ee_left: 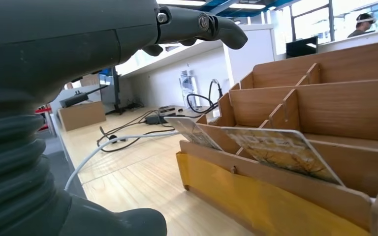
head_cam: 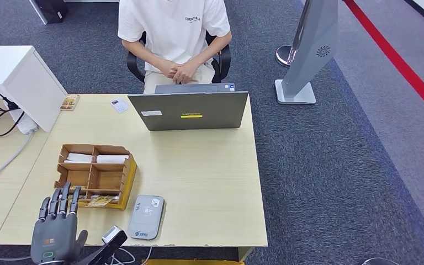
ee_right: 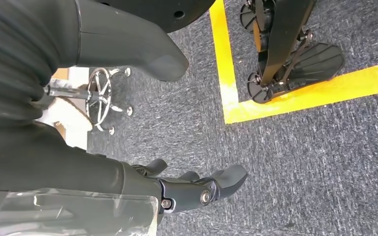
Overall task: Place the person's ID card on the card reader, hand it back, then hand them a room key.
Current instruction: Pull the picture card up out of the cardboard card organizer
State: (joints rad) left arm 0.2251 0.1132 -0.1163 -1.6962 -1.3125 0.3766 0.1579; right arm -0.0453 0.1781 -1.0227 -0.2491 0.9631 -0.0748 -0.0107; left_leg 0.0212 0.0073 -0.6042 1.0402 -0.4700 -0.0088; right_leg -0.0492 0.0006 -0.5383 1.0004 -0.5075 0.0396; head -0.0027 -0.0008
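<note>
1. Hovering at the near left corner of the desk (head_cam: 210,182), the left hand (head_cam: 56,229) is held flat with its fingers (head_cam: 61,201) straight, apart and pointing away from the robot; it grips nothing, and its fingertips sit just short of the wooden organiser (head_cam: 96,174).
2. The right hand (ee_right: 177,189) hangs beside the body over grey carpet marked with yellow floor tape (ee_right: 295,93). Its fingers look loosely extended and empty, with nothing between them.
3. In the left wrist view, room key cards (ee_left: 280,150) lean in the organiser's front slots, close ahead of the hand. From the head view the same cards (head_cam: 100,201) show in the nearest compartment, with white items in the two far ones.
4. Just beside the organiser, toward the robot's right, lies the grey card reader (head_cam: 147,216), flat near the front edge with no card on top.
5. The ID card (head_cam: 119,105) lies on the far side of the desk, just left of the open laptop (head_cam: 189,110) and well apart from both hands.
6. Beyond the laptop sits a person (head_cam: 174,33) with hands clasped (head_cam: 178,70), holding nothing.
7. Judged from this layout, no step is done: the ID card must be fetched, read, and returned, and then a key handed over.
</note>
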